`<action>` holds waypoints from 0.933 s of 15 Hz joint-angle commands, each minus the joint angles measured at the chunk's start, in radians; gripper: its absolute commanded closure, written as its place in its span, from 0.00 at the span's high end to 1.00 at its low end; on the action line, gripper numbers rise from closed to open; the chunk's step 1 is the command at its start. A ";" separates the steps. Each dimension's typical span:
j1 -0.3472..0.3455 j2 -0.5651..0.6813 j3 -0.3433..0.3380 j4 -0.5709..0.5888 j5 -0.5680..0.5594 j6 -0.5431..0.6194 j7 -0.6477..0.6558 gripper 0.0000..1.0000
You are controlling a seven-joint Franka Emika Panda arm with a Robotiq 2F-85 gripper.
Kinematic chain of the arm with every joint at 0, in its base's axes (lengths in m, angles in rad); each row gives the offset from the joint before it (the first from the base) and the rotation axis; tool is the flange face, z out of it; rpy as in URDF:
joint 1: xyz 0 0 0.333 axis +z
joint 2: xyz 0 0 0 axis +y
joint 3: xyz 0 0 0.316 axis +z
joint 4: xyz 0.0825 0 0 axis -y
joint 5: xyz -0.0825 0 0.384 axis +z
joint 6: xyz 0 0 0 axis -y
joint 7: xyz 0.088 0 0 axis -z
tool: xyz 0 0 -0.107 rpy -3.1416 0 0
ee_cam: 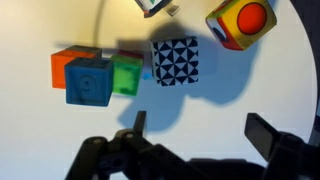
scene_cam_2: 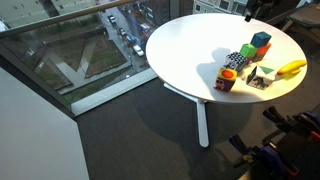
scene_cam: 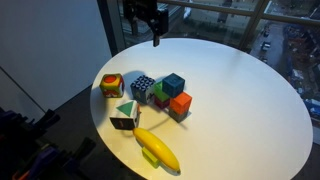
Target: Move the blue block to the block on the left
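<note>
Spread end effector [ee_cam: 197, 122] hangs over the desk [scene_cam: 240, 90], holding nothing.
The blue block [ee_cam: 88, 82] sits by the orange block [ee_cam: 66, 62] and green block [ee_cam: 128, 76]; it looks light and hard, so pinch its flat sides.

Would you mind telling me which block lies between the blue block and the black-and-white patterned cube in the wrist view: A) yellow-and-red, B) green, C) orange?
B: the green block sits between the blue block and the patterned cube, with the orange block on the blue block's far side.
</note>
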 commanded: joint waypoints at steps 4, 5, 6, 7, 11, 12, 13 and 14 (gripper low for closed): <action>-0.023 0.019 0.001 0.015 -0.033 0.025 0.005 1.00; -0.023 0.020 -0.001 0.015 -0.042 0.029 0.008 1.00; -0.023 0.020 -0.002 0.015 -0.046 0.030 0.009 1.00; -0.023 0.020 -0.002 0.015 -0.047 0.030 0.010 1.00; -0.023 0.020 -0.002 0.016 -0.047 0.030 0.010 1.00; -0.023 0.020 -0.002 0.016 -0.047 0.030 0.010 1.00; -0.023 0.020 -0.002 0.016 -0.047 0.030 0.010 1.00; -0.023 0.020 -0.002 0.016 -0.047 0.030 0.010 1.00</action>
